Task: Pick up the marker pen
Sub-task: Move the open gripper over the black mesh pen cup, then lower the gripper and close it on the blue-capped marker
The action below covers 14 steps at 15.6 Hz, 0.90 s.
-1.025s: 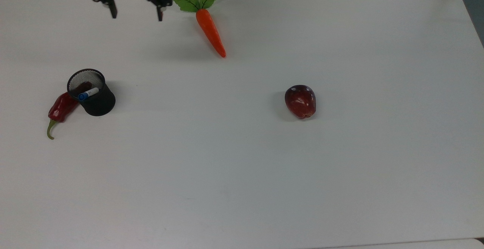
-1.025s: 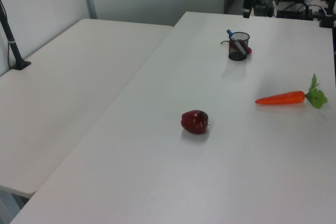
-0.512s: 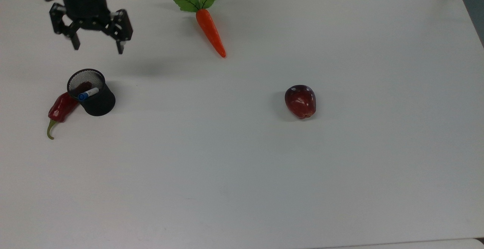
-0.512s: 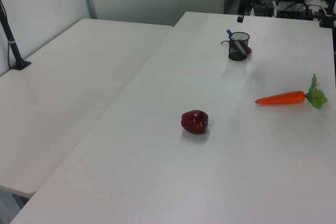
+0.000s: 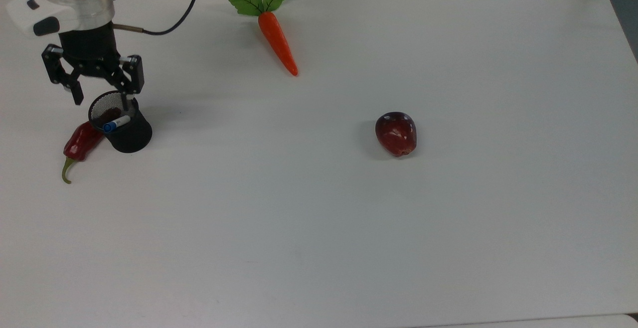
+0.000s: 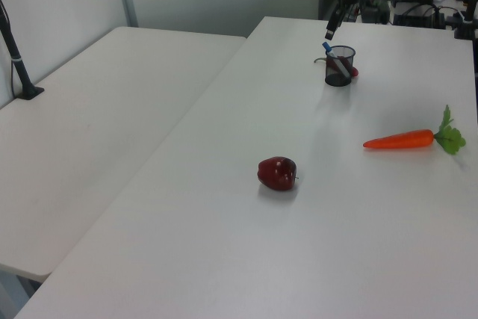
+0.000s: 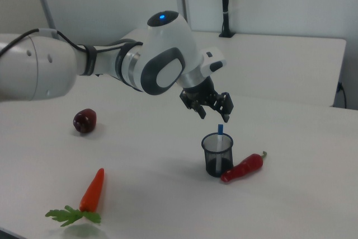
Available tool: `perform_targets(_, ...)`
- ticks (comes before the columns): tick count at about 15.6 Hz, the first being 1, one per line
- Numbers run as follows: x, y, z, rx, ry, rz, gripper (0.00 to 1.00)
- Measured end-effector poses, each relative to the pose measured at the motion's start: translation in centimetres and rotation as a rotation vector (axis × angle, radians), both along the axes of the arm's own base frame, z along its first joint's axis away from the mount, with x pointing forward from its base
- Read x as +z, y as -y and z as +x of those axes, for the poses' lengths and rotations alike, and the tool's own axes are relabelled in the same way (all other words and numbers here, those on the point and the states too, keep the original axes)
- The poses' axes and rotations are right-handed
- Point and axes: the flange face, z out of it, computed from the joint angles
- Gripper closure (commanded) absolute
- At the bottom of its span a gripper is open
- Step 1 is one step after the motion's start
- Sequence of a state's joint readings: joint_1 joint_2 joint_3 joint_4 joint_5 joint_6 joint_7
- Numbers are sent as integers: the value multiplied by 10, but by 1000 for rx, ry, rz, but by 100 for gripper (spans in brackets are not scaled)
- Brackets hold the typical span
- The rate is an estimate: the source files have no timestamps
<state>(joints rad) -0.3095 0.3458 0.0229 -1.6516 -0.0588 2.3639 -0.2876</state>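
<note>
So the gripper (image 5: 102, 99) sits in the upper left of the top view, fingers spread wide and holding nothing, hovering just above the black mesh cup (image 5: 122, 123). The marker pen (image 5: 116, 123) stands inside that cup, leaning, blue cap up and poking over the rim; in the right view its long axis looks close to upright. A red chilli (image 5: 79, 143) leans against the cup's side, touching it. Looks to me like the approach step: next it needs to centre over the cap, drop down and pinch the cap without bumping the cup rim.
</note>
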Motion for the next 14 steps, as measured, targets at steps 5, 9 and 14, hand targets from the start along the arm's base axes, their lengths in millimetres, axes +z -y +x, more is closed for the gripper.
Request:
perform_targets(5,-31,3,9,31,0,-9,34)
perform_targets(9,-47,4,14,59,3,-19,56)
perform_targets(14,-49,4,15,60,8,-20,72)
